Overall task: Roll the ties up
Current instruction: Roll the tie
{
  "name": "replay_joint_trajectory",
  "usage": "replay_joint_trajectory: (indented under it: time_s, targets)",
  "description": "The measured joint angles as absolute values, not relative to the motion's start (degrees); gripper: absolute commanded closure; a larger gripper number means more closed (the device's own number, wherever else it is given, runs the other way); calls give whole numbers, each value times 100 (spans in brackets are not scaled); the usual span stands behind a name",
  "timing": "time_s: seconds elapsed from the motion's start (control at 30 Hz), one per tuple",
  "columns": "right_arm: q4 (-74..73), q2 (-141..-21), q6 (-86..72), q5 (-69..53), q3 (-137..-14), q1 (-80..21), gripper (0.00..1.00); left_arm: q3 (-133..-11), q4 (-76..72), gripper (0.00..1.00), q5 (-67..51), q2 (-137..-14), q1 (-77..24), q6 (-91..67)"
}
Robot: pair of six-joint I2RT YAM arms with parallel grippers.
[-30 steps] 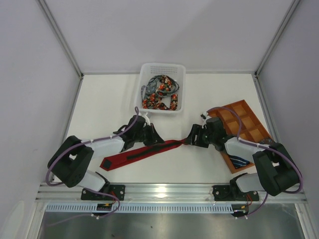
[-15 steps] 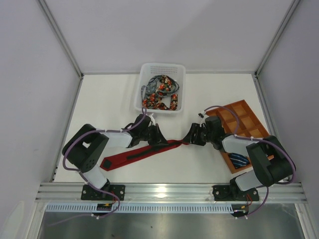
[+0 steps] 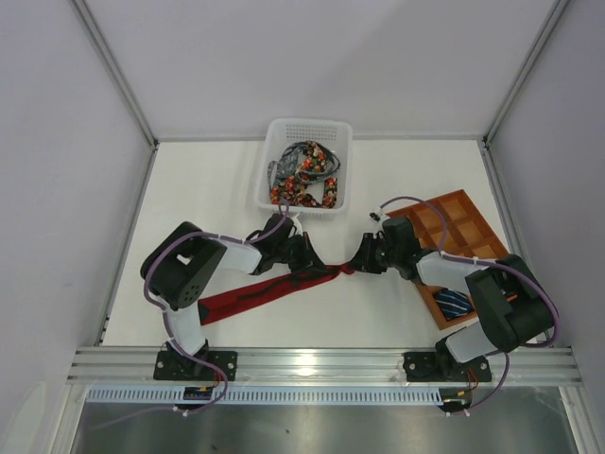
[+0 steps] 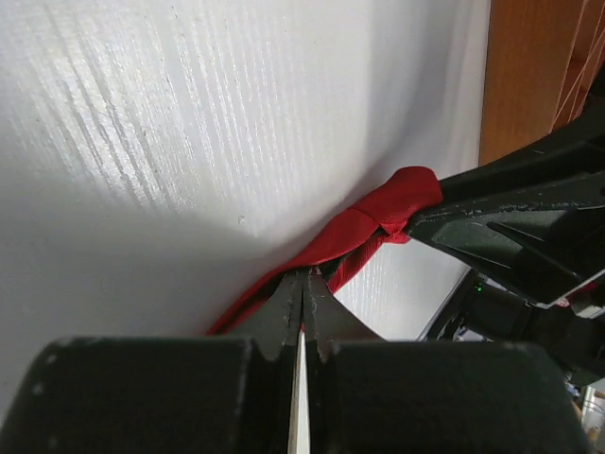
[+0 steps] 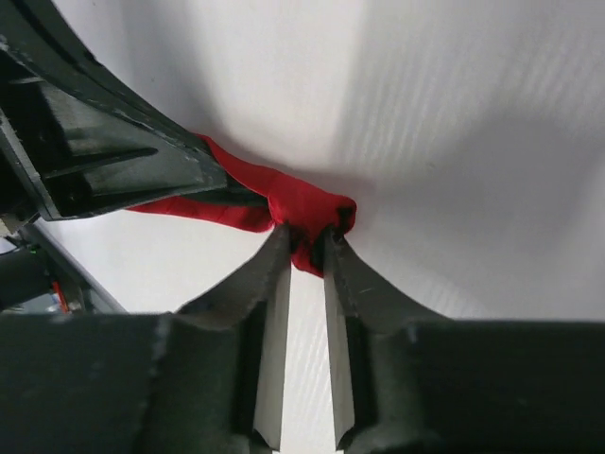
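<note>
1. While pressed together, presses on red tie (image 3: 248, 295) partway along its length, centre of top view: left pincer (image 3: 310, 268).
2. Nips the tie's bunched end, just right of centre: right pincer (image 3: 350, 270).
3. Lies slanting toward lower left on worktop (image 3: 208, 189).

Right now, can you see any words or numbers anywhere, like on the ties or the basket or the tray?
None: no text can be read in any view.
The red tie, the dotted ties, the white basket and the brown tray show no letters, numbers or signs.
</note>
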State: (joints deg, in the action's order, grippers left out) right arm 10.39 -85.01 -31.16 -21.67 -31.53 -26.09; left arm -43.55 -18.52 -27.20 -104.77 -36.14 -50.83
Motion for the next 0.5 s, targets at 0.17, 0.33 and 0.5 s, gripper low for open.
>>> replay_joint_trajectory:
  time_s: [0.17, 0.33, 0.5]
  targets:
    - [510, -8499, -3035, -1883, -3586, -2842, 96, -4372, -1981, 99, -2786, -10580, -3612, -5122]
    - [-454, -8403, -2969, -1431, -4154, -3183, 99, -4449, -2049, 99, -2886, -10685, -3623, -5144]
    - [-1625, -8379, -2860, -856, -4862, -3763, 100, -4440, -2102, 99, -2864, -10685, -3736, -5146]
